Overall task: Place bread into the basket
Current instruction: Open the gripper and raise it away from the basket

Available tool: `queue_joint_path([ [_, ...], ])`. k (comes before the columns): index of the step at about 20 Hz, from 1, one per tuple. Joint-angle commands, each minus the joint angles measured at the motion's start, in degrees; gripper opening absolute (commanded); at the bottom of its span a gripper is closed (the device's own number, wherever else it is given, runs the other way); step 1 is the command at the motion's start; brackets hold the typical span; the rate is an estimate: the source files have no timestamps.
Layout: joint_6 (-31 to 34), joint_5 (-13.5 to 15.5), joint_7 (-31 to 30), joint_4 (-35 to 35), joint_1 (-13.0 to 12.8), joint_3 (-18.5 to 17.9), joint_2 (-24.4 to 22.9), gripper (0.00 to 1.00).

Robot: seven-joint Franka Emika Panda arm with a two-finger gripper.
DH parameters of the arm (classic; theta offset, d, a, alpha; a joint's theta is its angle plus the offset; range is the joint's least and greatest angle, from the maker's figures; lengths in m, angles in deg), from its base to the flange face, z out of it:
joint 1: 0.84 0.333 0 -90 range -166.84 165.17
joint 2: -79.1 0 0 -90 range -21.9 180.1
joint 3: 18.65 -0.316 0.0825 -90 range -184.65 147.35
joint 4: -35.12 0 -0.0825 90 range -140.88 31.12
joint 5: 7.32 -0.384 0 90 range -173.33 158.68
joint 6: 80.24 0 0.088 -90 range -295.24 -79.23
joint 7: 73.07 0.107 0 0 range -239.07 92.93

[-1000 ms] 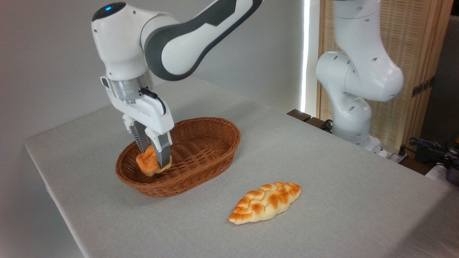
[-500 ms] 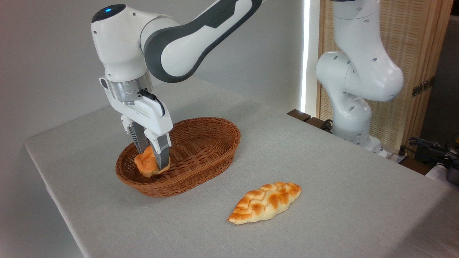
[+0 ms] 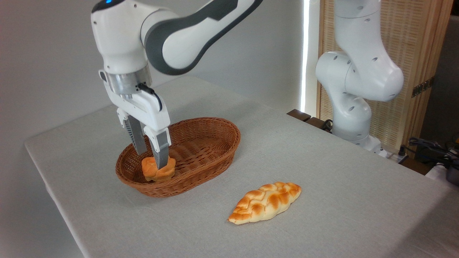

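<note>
While the bread lies on the floor of the basket, at its left end, the tool hangs directly over it with its two fingers spread, their tips around the top of the bun; whether they touch it I cannot tell. One finger crosses in front of the bread. On the counter, a braided loaf lies to the right of the basket, apart from it. A white robot base stands at the far right edge.
</note>
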Motion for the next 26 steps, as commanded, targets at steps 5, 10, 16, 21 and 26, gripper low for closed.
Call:
queue_joint_path([
  [5, 13.4, 0.5, 15.7, 1.5, 7.0, -4.6, -11.4, 1.0],
  [10, 20.9, 3.1, 18.1, 8.5, 6.6, -10.1, -10.9, 1.0],
  [16, 22.0, 3.3, 18.2, 9.3, 4.2, -12.8, -10.8, 1.0],
  [21, 21.7, 3.1, 18.1, 9.2, 0.4, -15.6, -10.2, 1.0],
  [26, 21.5, 3.0, 18.1, 9.0, -1.2, -16.3, -10.0, 1.0],
])
